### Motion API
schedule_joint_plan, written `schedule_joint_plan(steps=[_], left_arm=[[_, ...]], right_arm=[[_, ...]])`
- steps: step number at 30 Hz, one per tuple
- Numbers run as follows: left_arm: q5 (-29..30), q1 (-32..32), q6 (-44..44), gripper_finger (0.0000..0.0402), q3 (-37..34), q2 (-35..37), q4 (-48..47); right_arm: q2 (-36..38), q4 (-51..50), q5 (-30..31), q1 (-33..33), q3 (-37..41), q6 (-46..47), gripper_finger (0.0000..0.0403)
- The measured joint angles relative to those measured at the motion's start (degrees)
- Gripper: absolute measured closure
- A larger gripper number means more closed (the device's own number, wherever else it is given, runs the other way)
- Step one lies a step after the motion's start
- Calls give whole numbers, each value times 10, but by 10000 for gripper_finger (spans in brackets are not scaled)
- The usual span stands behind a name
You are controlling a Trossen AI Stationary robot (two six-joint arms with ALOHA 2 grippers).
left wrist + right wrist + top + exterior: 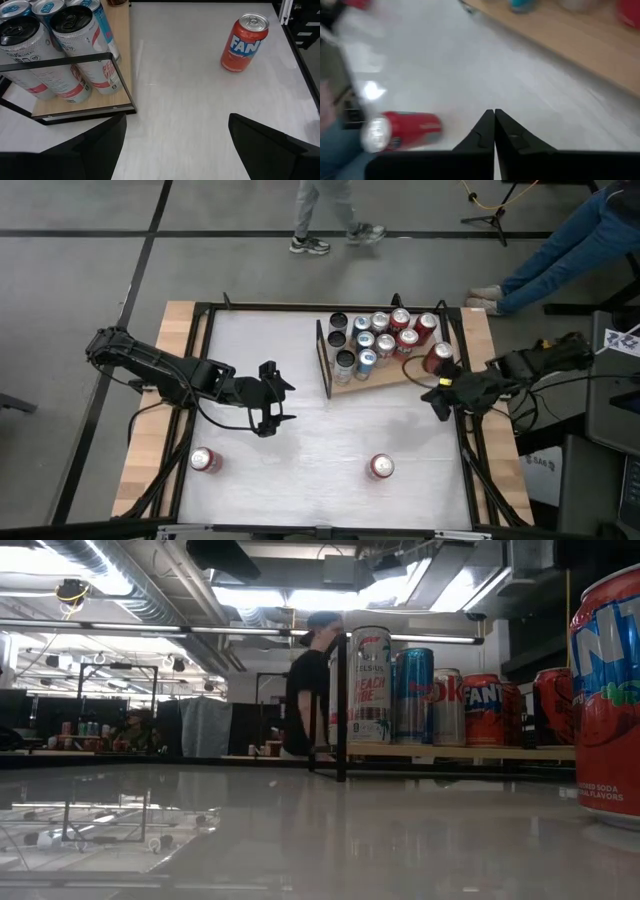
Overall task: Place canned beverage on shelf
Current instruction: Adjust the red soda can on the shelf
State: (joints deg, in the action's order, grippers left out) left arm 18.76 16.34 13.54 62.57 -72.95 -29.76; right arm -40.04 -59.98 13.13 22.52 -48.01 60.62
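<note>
From my station I see the white table (320,430) carrying the shelf (392,383), a light-brown board with a black upright frame, loaded with upright cans toward the table's far right corner. The left gripper (268,397) hangs over the table well to the left of the shelf with its fingers spread wide and nothing between them, while the right gripper (441,394) sits just off the shelf's near right corner, fingers pressed together and empty, beside a red can (437,357) at that end. Two more red cans stand well clear of the shelf near the front edge, one to the left (204,460) and one nearer the middle (381,468).
</note>
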Motion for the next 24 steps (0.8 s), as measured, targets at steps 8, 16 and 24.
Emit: schedule_joint_plan(steps=[8, 16, 24], left_arm=[[0, 0, 0, 59, 0, 0, 0], [0, 0, 0, 59, 0, 0, 0], [0, 0, 0, 59, 0, 0, 0]], right_arm=[[-34, -128, 47, 50, 0, 129, 402], [-84, -217, 109, 49, 0, 178, 402], [-137, -276, 172, 48, 0, 206, 402]])
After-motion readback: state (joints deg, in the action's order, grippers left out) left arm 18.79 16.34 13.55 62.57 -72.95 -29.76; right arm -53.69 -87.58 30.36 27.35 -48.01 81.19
